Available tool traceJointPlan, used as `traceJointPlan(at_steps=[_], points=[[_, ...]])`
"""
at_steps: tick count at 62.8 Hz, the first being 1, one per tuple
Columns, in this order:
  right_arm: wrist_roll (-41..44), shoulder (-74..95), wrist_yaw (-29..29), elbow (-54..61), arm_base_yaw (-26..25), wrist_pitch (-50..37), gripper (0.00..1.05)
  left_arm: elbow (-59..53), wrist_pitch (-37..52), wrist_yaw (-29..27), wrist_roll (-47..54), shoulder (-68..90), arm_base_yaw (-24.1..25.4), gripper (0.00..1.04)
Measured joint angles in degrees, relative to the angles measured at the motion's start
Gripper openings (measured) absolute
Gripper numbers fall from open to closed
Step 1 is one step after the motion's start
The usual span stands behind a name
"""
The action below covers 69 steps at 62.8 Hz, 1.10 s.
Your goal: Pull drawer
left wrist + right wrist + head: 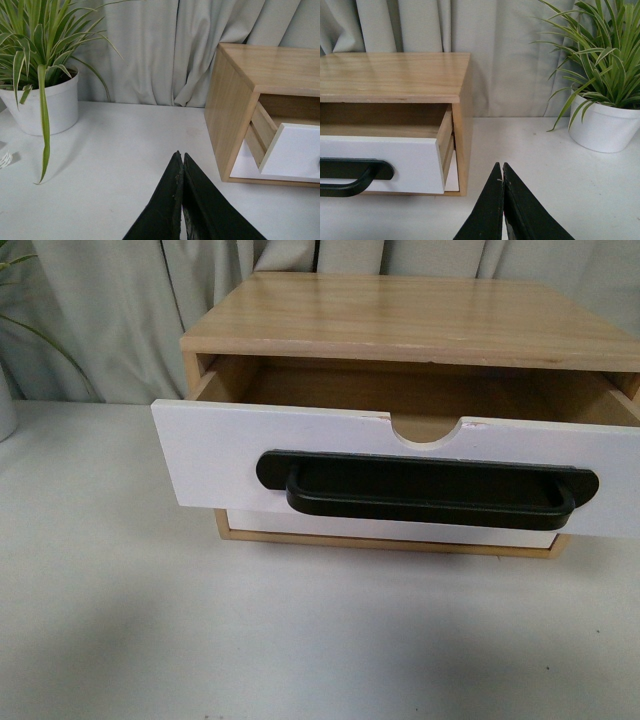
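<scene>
Both black grippers, left (180, 200) and right (502, 205), closed on nothing, clear of the cabinet. Beyond, the white-fronted wooden drawer (230, 455) with long black bar handle (428, 490) stands pulled well out; task apparently complete.

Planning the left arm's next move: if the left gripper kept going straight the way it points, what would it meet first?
Probably nothing close: the left gripper, shut, points over bare table toward the curtain, between the plant pot and the cabinet. Depth is unclear, so the curtain is a guess.

Home-like: curtain (150, 50), potted plant (40, 75)
</scene>
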<state>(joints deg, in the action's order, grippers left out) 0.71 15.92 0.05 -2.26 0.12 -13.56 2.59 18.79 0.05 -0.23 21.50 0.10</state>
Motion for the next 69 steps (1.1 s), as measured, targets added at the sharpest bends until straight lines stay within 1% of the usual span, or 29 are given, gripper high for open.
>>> traceJointPlan(at_steps=[6, 13, 22, 24, 25, 27, 37, 38, 40, 41, 58, 61, 63, 64, 66, 67, 69], points=[[0.0, -1.6, 0.0, 1.4, 0.0, -0.4, 0.01, -0.6, -1.4, 0.0, 0.0, -2.0, 0.0, 0.04], [0.0, -3.3, -0.1, 1.9, 0.0, 0.9, 0.01, -2.0, -1.0, -0.1, 0.0, -3.7, 0.0, 0.04], [0.0, -5.9, -0.1, 1.9, 0.0, 3.1, 0.01, -2.0, -4.1, 0.0, 0.0, -7.1, 0.0, 0.04], [-0.1, -8.5, -0.1, 1.9, 0.0, 6.5, 0.01, -2.1, -5.0, 0.0, 0.0, -8.0, 0.0, 0.04], [0.0, -10.8, -0.2, 1.9, 0.0, 10.0, 0.01, -2.0, -5.6, 0.0, 0.0, -8.5, 0.0, 0.04], [-0.1, -13.8, -0.2, 1.9, 0.0, 13.0, 0.01, -2.0, -6.3, 0.0, 0.0, -9.2, 0.0, 0.04], [-0.1, -15.7, -0.2, 1.9, 0.0, 13.4, 0.01, -2.0, -9.0, 0.0, 0.0, -11.8, 0.0, 0.04], [-0.1, -15.7, -0.2, 1.9, 0.0, 13.4, 0.01, -2.0, -10.6, 0.0, 0.0, -13.3, 0.0, 0.04], [-0.1, -15.7, -0.2, 1.9, 0.0, 13.4, 0.01, -2.0, -16.6, 0.0, 0.0, -17.5, 0.0, 0.04], [-0.1, -15.7, -0.2, 1.9, 0.0, 13.4, 0.01, -2.0, -17.9, -0.1, 0.0, -19.2, 0.0, 0.04], [-0.1, -15.7, -0.2, 1.9, 0.0, 13.5, 0.01, -2.0, -18.7, -0.1, 0.0, -21.2, 0.0, 0.04], [-0.1, -15.7, -0.2, 1.9, 0.0, 13.5, 0.08, -2.0, -18.7, -0.1, 0.0, -21.2, 0.0, 0.10], [-0.1, -15.7, -0.2, 1.9, 0.0, 13.5, 0.15, -2.0, -18.7, -0.1, 0.0, -21.2, 0.0, 0.18], [-0.1, -15.7, -0.2, 1.9, 0.0, 13.5, 0.16, -2.0, -18.7, -0.1, 0.0, -21.2, 0.0, 0.19], [-0.1, -15.7, -0.2, 1.9, 0.0, 13.5, 0.22, -2.0, -18.7, -0.1, 0.0, -21.3, 0.0, 0.26], [-0.1, -15.7, -0.2, 1.9, 0.0, 13.5, 0.25, -2.0, -18.7, -0.1, 0.0, -21.3, 0.0, 0.28], [-0.1, -15.7, -0.2, 1.9, 0.0, 13.5, 0.31, -2.0, -18.7, -0.1, 0.0, -21.2, 0.0, 0.36]])
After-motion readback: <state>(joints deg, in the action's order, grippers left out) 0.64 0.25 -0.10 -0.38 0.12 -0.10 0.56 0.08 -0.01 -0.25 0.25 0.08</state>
